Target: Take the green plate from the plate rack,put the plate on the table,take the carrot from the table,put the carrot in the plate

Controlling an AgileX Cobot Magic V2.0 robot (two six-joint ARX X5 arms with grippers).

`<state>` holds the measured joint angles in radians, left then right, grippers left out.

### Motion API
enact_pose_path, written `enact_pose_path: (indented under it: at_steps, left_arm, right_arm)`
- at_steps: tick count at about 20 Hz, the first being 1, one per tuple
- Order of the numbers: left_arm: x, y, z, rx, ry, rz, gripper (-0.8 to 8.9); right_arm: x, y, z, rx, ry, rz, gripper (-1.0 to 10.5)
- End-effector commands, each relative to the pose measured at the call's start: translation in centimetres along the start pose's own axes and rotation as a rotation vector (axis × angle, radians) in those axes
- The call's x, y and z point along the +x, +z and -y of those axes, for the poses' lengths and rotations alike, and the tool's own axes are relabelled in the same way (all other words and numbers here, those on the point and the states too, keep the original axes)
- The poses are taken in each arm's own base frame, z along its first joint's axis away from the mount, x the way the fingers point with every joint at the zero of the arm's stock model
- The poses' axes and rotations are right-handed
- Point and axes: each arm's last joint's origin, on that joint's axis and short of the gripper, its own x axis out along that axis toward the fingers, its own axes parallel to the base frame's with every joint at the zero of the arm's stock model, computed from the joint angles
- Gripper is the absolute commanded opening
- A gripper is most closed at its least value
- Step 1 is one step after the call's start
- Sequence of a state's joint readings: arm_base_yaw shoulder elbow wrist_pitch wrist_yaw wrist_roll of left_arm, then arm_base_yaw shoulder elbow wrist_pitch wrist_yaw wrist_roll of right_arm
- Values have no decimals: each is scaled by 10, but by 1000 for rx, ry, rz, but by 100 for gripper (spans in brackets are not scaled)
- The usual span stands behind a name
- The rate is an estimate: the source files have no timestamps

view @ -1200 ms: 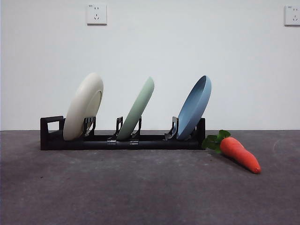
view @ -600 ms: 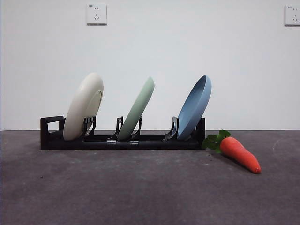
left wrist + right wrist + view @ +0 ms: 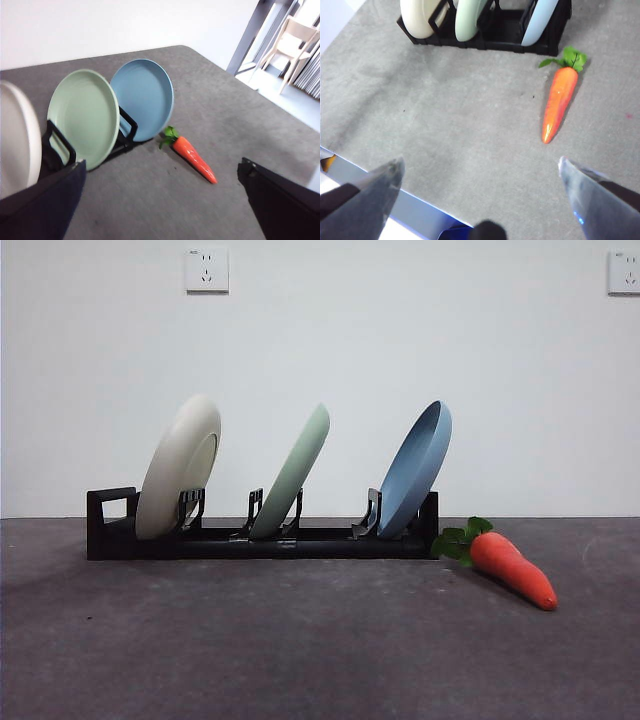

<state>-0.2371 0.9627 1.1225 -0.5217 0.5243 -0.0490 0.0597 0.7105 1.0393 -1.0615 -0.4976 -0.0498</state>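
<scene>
The green plate (image 3: pixel 293 474) leans in the middle slot of the black plate rack (image 3: pixel 262 537), between a cream-white plate (image 3: pixel 178 467) and a light blue plate (image 3: pixel 416 469). The left wrist view shows the green plate (image 3: pixel 84 116) face-on, and the right wrist view shows its edge (image 3: pixel 471 19). The carrot (image 3: pixel 512 567) lies on the table (image 3: pixel 300 640) just right of the rack, leaves toward it; it also shows as carrot (image 3: pixel 194 158) and carrot (image 3: pixel 559 102). My left gripper (image 3: pixel 160 200) and right gripper (image 3: pixel 480 187) both hover open above the table, holding nothing.
Two wall sockets (image 3: pixel 206 270) sit high on the white wall behind. The table's near edge (image 3: pixel 380 187) shows under the right gripper. A chair (image 3: pixel 295 42) stands beyond the table's far corner.
</scene>
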Motion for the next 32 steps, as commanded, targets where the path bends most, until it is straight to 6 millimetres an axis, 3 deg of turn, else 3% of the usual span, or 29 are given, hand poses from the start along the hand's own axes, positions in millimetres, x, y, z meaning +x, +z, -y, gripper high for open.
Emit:
enact_pose_path:
  at_steps: [1, 6, 11, 15, 21, 23, 28, 32]
  left_arm:
    - [44, 10, 3, 30, 10, -18, 590]
    - [136, 25, 5, 121, 80, -65, 589]
    - [218, 21, -7, 177, 169, -145, 589]
    - [261, 6, -22, 180, 214, -150, 589]
    - [292, -21, -36, 179, 264, -181, 561]
    - [295, -25, -37, 178, 264, -195, 379]
    - [297, -26, -39, 172, 257, -200, 45]
    - [296, -27, -40, 139, 250, -204, 12]
  right_arm:
    - [3, 2, 1, 6, 3, -8, 692]
    - [7, 3, 4, 15, 3, -25, 692]
    - [8, 4, 4, 17, 2, -28, 691]
    - [8, 4, 4, 17, 1, -28, 691]
    - [12, 5, 6, 26, 2, -46, 690]
    - [14, 6, 8, 30, 2, -54, 689]
    - [15, 7, 8, 32, 3, -57, 689]
    - [15, 7, 8, 32, 3, -57, 689]
